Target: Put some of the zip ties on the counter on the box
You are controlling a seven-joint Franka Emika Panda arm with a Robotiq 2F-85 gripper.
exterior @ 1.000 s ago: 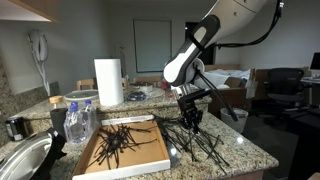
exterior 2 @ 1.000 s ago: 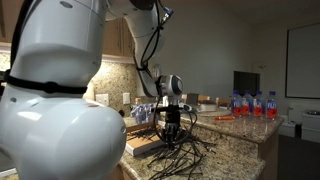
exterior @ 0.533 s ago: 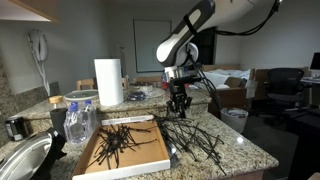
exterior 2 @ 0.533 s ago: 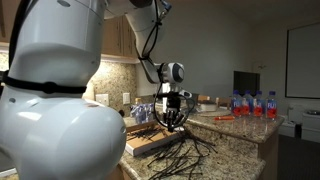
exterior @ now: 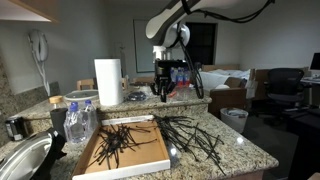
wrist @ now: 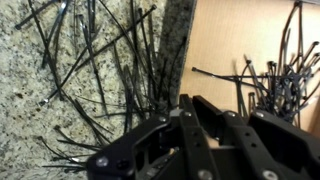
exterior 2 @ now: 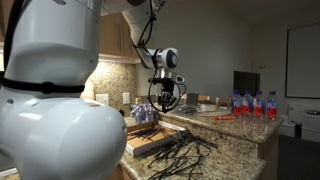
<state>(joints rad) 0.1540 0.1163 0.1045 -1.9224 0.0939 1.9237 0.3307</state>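
- Your arm comes in from high up, its upper links bent over, and the wrist points straight down.
- Your hand (exterior: 163, 92) hangs in mid-air, fingers vertical, seen in both exterior views (exterior 2: 165, 102).
- In the wrist view the fingertips (wrist: 184, 103) are pressed together.
- A few of the zip ties (exterior 2: 153, 96) seem pinched between them.

no readable text, label or number on anything visible

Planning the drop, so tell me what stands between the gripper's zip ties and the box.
Nothing visible. The gripper hangs above the counter with zip ties in its fingers; only open air separates them from the box, whose open top holds just more ties.
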